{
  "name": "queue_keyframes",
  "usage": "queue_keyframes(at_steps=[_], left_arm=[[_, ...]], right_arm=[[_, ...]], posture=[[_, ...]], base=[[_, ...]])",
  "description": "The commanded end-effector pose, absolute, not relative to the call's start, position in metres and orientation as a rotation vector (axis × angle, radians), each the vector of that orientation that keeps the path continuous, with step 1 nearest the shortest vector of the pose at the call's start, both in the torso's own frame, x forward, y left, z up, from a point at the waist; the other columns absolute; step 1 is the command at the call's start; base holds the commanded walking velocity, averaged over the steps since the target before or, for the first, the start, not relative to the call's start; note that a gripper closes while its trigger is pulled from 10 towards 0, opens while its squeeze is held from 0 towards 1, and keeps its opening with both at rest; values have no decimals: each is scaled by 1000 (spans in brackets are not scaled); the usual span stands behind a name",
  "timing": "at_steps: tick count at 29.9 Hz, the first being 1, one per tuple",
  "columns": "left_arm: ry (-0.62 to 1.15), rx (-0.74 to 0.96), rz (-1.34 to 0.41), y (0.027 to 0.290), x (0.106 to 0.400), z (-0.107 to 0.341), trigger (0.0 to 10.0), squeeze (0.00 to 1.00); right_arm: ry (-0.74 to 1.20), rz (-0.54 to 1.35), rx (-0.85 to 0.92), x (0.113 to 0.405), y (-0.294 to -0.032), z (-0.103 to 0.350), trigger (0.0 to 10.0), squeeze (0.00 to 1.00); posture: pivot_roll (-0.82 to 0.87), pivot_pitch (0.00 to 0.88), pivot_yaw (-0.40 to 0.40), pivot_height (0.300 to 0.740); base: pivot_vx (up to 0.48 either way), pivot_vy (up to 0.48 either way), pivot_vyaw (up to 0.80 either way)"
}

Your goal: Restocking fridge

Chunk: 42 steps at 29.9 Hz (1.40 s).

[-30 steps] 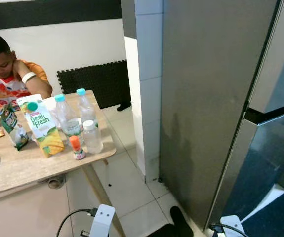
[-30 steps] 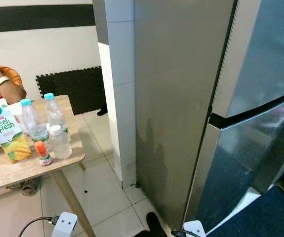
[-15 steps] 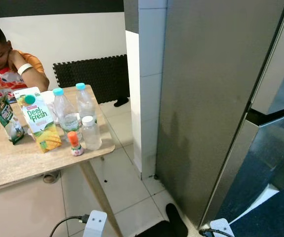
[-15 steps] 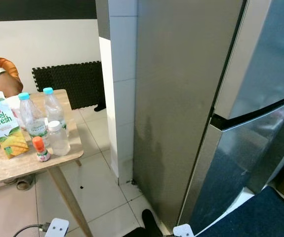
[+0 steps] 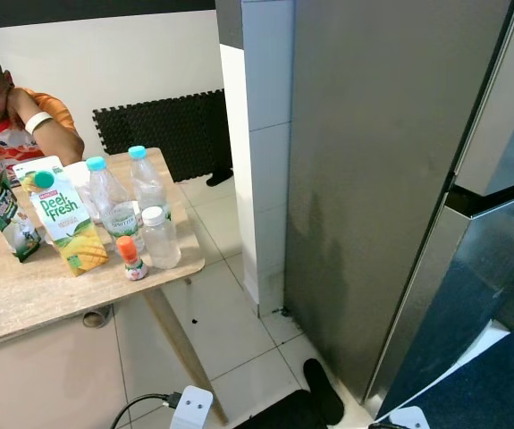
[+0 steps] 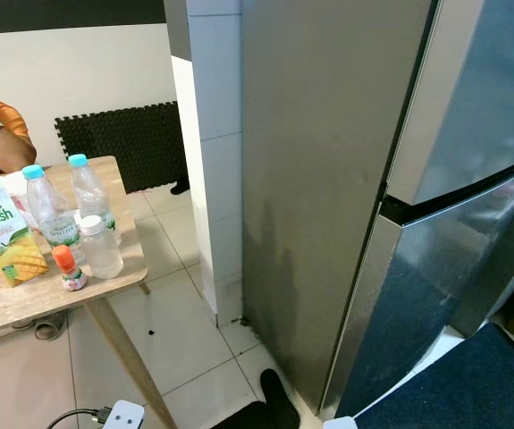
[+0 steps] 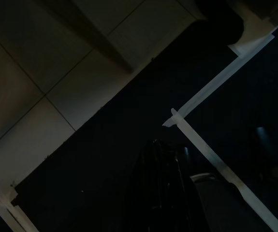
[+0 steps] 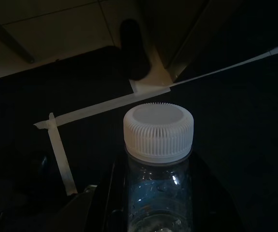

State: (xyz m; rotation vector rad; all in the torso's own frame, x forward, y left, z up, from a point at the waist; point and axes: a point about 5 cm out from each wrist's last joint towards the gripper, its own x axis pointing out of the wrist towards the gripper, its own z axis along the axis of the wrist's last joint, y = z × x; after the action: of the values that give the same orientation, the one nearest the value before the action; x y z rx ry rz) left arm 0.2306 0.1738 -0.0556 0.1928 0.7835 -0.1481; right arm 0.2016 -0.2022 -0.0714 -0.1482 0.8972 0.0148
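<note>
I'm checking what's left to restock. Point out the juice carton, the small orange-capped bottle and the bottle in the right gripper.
juice carton (image 5: 66,217), left eye view, front face.
small orange-capped bottle (image 5: 131,258), left eye view, body.
bottle (image 8: 158,131), right wrist view, white cap.

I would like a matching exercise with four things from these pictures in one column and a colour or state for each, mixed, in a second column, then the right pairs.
Things:
1. juice carton
2. smallest bottle on the table
3. bottle held in the right hand
4. fridge

Colour or state:
A. white ribbed cap
B. doors closed
C. green round cap
D. orange cap

Pairs: 1-C, 2-D, 3-A, 4-B
</note>
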Motion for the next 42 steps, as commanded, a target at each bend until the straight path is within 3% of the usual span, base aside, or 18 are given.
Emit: queue_keyframes(at_steps=[1,9,15,36,42], left_arm=[[794,186,-122,179,230,-56,10000,0],[792,153,-112,174,232,-55,10000,0],[795,177,-107,173,232,-56,10000,0],[782,164,-83,180,229,-56,10000,0],[769,191,-90,186,228,-55,10000,0]], right_arm=[[884,6,-146,203,-202,-71,10000,0],[887,15,-163,205,-203,-69,10000,0],[885,19,-170,206,-204,-69,10000,0],[883,58,-188,211,-199,-67,10000,0],[885,81,-196,210,-194,-68,10000,0]], posture=[[-16,122,35,740],[-24,111,21,740],[-30,112,19,740],[-19,135,-16,740],[15,178,-18,740]], base=[[0,0,0],[0,0,0],[0,-457,0],[0,0,0],[0,0,0]])
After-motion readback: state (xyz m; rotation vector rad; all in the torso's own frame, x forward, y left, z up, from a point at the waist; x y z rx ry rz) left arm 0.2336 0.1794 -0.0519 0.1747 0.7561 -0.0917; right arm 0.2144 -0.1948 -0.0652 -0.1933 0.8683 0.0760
